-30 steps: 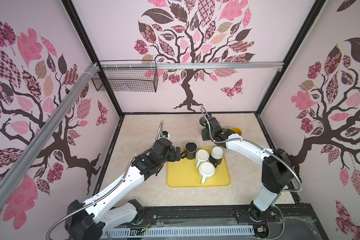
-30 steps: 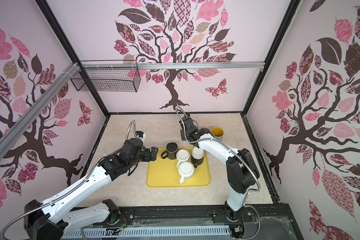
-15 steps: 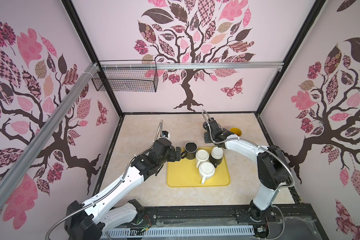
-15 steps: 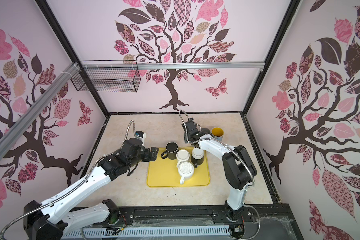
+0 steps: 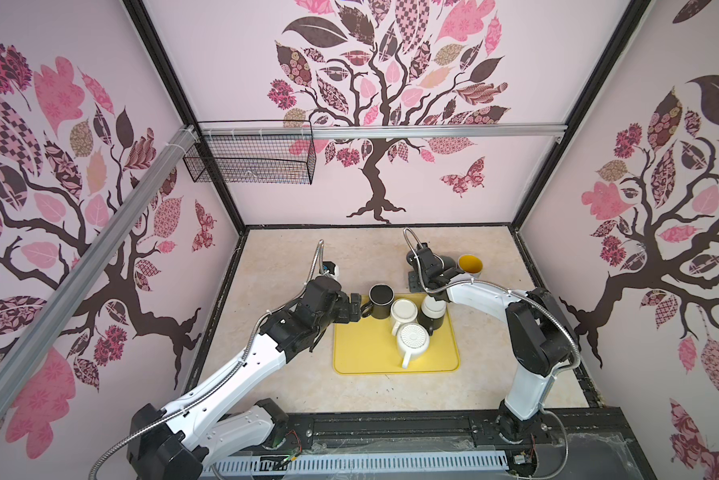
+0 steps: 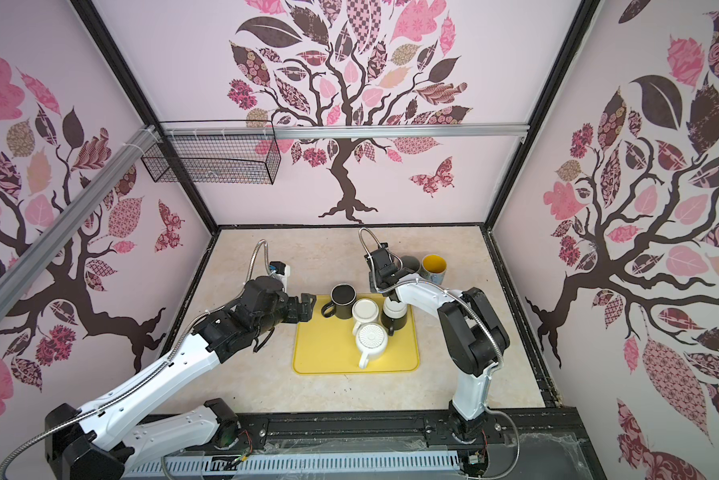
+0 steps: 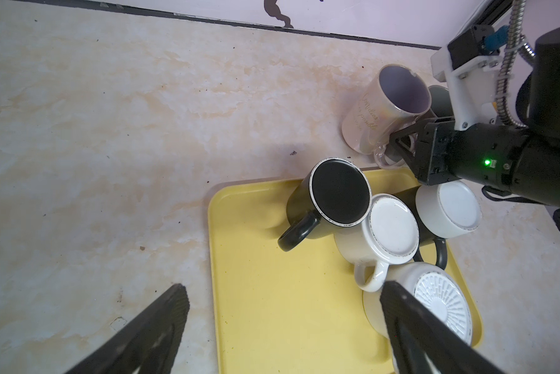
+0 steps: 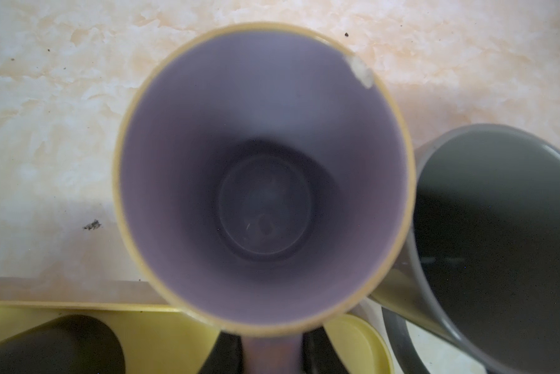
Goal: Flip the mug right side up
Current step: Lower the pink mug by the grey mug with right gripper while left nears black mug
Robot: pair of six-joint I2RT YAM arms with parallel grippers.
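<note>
A pearly pink mug (image 7: pixel 385 110) with a purple inside (image 8: pixel 262 181) stands mouth up on the table just behind the yellow tray (image 7: pixel 288 307). My right gripper (image 7: pixel 392 146) is shut on its handle (image 8: pixel 272 353), with a dark finger on each side. In both top views the right wrist hides this mug. My left gripper (image 5: pixel 355 309) is open and empty above the tray's left edge, near the handle of an upside-down black mug (image 5: pixel 380 297). Its fingertips (image 7: pixel 175 301) stand wide apart.
On the tray also stand, bottom up, a white mug (image 5: pixel 403 311), a ribbed white mug (image 5: pixel 412 338) and a dark mug with a white base (image 5: pixel 432 309). A grey mug (image 8: pixel 498 243) and a yellow-lined mug (image 5: pixel 470 264) stand upright behind the tray. A wire basket (image 5: pixel 250 160) hangs on the back wall.
My right wrist has come slightly toward the tray with the pink mug, and its elbow has swung inward. The left arm has not moved.
</note>
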